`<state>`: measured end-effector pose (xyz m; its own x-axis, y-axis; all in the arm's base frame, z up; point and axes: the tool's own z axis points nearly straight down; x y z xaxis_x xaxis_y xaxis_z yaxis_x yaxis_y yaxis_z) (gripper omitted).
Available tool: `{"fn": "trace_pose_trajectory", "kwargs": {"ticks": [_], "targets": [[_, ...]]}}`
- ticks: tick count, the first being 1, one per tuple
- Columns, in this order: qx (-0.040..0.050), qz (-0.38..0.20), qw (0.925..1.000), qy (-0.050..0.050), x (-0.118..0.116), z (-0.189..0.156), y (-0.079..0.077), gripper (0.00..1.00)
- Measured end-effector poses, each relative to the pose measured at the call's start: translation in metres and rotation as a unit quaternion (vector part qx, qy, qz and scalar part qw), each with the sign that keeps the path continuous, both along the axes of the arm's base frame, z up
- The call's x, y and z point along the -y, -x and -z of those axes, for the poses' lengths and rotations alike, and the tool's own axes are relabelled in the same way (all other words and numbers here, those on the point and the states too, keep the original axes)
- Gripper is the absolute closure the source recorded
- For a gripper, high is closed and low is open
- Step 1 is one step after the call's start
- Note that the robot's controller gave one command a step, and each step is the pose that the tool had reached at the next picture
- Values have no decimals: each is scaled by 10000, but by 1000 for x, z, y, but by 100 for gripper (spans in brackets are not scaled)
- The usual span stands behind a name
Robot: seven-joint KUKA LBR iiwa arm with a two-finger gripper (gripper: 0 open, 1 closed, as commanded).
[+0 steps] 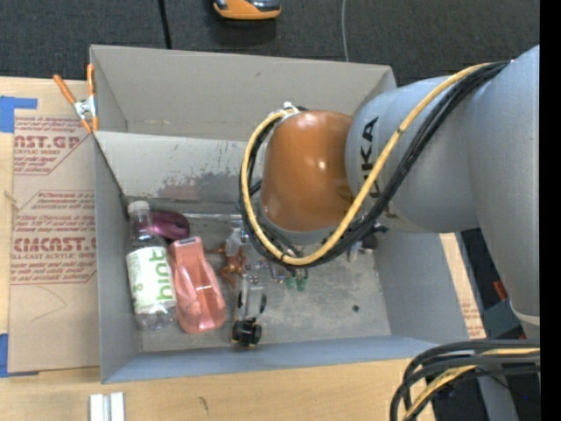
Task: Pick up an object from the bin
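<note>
Robotics lab: KUKA arm [456,147] w/ cables [248,178] over grey metal bin [219,86].

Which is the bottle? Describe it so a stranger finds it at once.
In the grey bin, look to the floor's left end in the view. A clear bottle lies along the left wall, cap toward the far wall. Its white label with green lettering sets it apart from the pink lump beside it and the purple thing by its cap.

You get even light from above: the pale walls of the bin [237,86] read bright, a soft sheen sits on the orange cover [302,169] of the arm [456,156], and the floor beneath lies in mild shadow.
</note>
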<state>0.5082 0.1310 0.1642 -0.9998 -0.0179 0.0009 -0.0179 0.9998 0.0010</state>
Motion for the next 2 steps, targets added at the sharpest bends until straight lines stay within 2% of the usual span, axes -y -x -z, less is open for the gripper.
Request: {"fn": "trace_pose_trajectory", "kwargs": {"ticks": [1,2], "targets": [[14,-38,10000,3,-19,20,-7,0],[6,383,9993,-3,-16,34,4,0]]}}
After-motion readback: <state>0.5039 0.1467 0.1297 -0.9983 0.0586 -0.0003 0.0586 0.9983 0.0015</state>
